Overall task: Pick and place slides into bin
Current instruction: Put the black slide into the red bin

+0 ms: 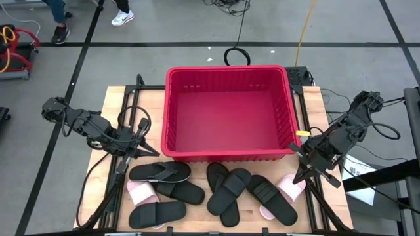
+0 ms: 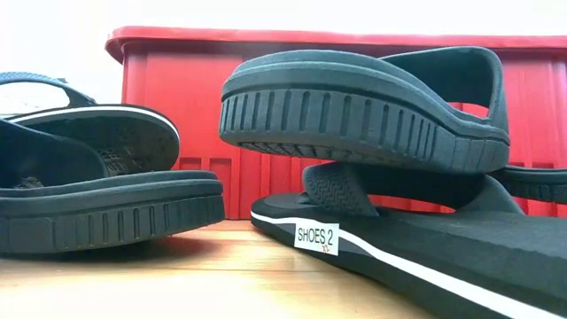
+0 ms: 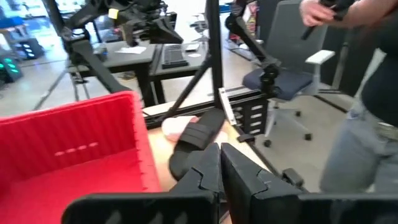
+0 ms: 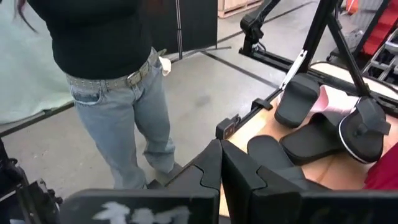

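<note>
My left end effector hangs closed and empty high above the tabletop, near the black thong slide; my right end effector, also closed and empty, sits by the red bin corner. Procedure: open fully, descend onto the strap, clamp, lift clear of the rim. Count: one bin, empty; six black slides, two pink slides on the tabletop.

Your left arm reaches in from the left side of the desk, elbow bent, its hand high above the desk with the two fingers pressed together and holding nothing. Your right arm mirrors it on the right side, its hand pointing inward and down, fingers closed tight, also holding nothing.
</note>
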